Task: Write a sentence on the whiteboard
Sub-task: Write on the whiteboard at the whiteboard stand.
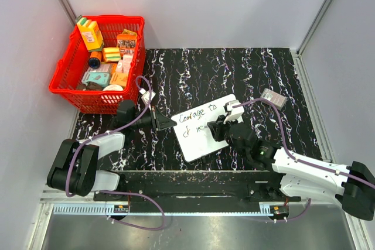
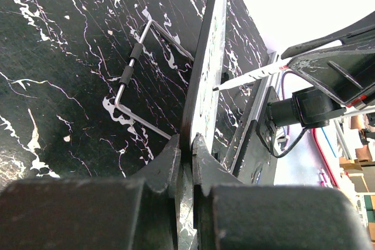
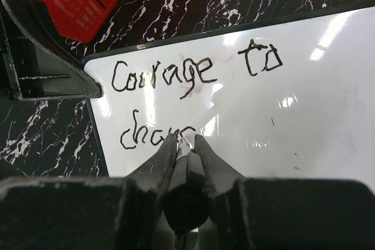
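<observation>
The whiteboard (image 1: pixel 205 139) lies tilted on the black marbled table (image 1: pixel 193 68). The sentence (image 3: pixel 164 74) reads "Courage to", with "chan" (image 3: pixel 146 136) on a second line. My left gripper (image 1: pixel 169 123) is shut on the board's left edge. In the left wrist view the whiteboard (image 2: pixel 206 68) shows edge-on between the jaws of the left gripper (image 2: pixel 188 144). My right gripper (image 3: pixel 185 140) is shut on a white-bodied marker (image 3: pixel 187 171), whose tip touches the whiteboard (image 3: pixel 293 115) at the end of "chan". The marker (image 2: pixel 249 75) also shows in the left wrist view.
A red basket (image 1: pixel 65 69) full of small boxes stands at the back left. A small grey block (image 1: pixel 273 98) lies right of the board. A bent wire bracket (image 2: pixel 136 57) lies on the table behind the board. Grey walls close in the table.
</observation>
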